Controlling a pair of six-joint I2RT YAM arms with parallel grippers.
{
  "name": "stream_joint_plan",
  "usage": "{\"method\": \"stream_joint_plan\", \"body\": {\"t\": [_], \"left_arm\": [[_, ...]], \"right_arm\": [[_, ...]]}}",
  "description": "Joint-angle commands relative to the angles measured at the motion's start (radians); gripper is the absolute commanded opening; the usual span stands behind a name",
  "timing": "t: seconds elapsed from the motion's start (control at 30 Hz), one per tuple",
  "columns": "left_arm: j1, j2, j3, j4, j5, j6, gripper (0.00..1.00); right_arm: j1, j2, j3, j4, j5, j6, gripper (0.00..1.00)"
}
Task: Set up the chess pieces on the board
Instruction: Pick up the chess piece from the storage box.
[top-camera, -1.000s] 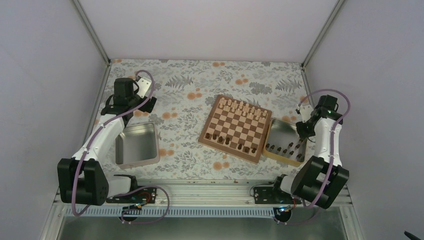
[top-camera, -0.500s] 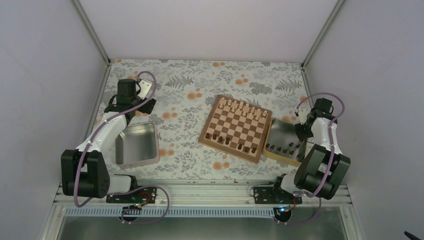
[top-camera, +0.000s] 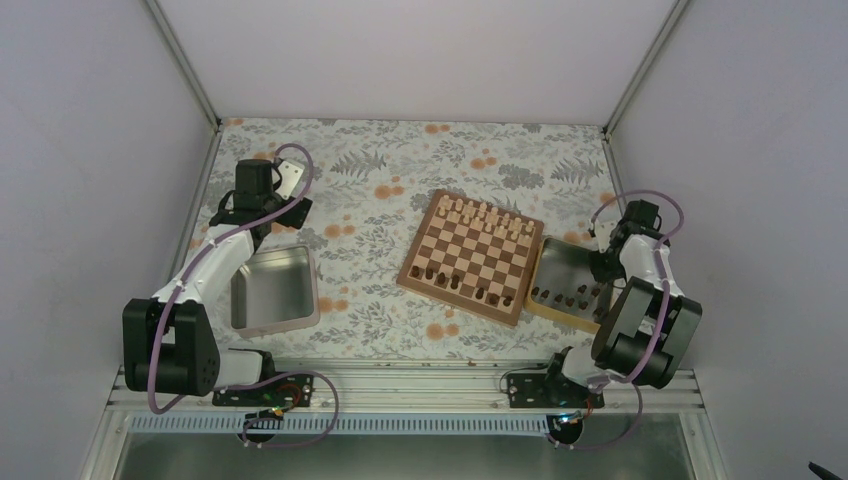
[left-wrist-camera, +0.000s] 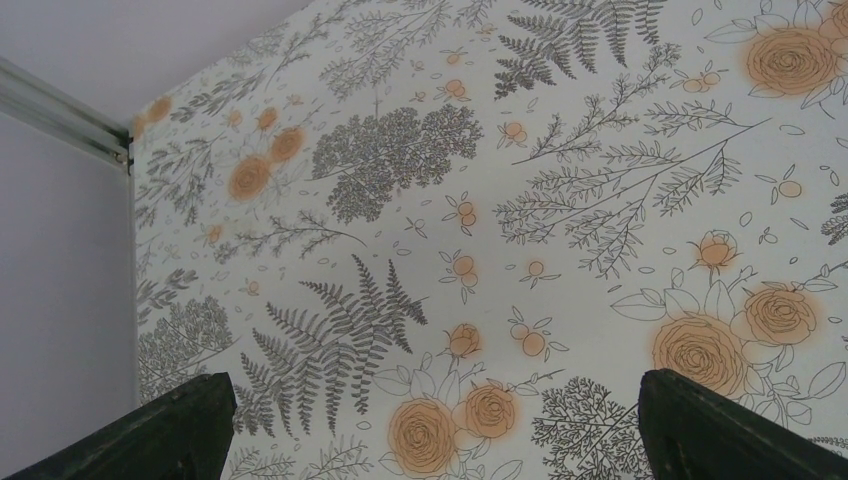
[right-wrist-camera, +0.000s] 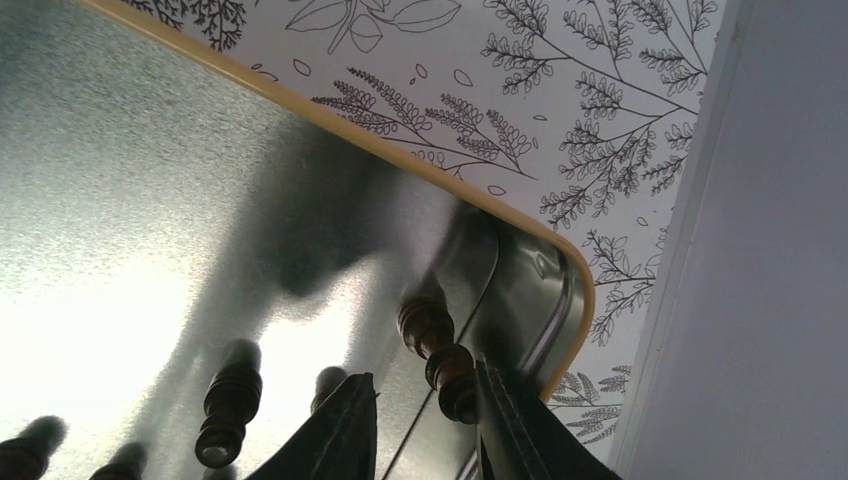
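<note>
The board (top-camera: 470, 256) lies mid-table, with pale pieces along its far row and a few dark chess pieces (top-camera: 480, 292) along its near edge. More dark pieces (top-camera: 562, 297) stand in the tan-rimmed tray (top-camera: 560, 258) to the board's right. My right gripper (top-camera: 604, 286) reaches down into that tray. In the right wrist view its jaws (right-wrist-camera: 425, 385) are open around one dark piece (right-wrist-camera: 448, 362); the piece rests against the right finger (right-wrist-camera: 515, 425), with a gap on the left. My left gripper (left-wrist-camera: 432, 385) hangs open and empty over the flowered cloth, far left.
A grey metal tin (top-camera: 273, 291) sits near the left arm. The tray's right wall (right-wrist-camera: 570, 300) and the enclosure wall (right-wrist-camera: 780, 250) lie close to the right gripper. Other dark pieces (right-wrist-camera: 225, 405) stand just left of it.
The right arm has folded in and sunk lower into the tray, its jaws narrowing around a dark piece. The left arm shifted slightly early on, then held still.
</note>
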Motion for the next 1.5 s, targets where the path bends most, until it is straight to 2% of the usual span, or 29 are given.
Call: {"method": "stream_joint_plan", "body": {"t": [0.0,0.3,0.57,1.2,1.47], "left_arm": [[0.001,0.0,-0.01,0.015,-0.006,0.011,1.0],[0.002,-0.008,-0.011,0.015,-0.002,0.01,1.0],[0.002,-0.007,-0.013,0.019,-0.007,0.011,1.0],[0.001,-0.012,-0.017,0.021,-0.002,0.013,1.0],[0.002,-0.018,-0.018,0.02,0.006,0.013,1.0]], "right_arm": [[-0.006,0.008,-0.017,0.034,0.028,0.006,0.27],[-0.006,0.016,-0.039,0.065,0.067,-0.002,0.27],[-0.006,-0.022,-0.007,-0.001,-0.028,-0.027,0.26],[-0.004,-0.03,0.0,0.019,0.028,-0.034,0.25],[-0.004,0.024,-0.009,0.044,0.066,-0.03,0.26]]}}
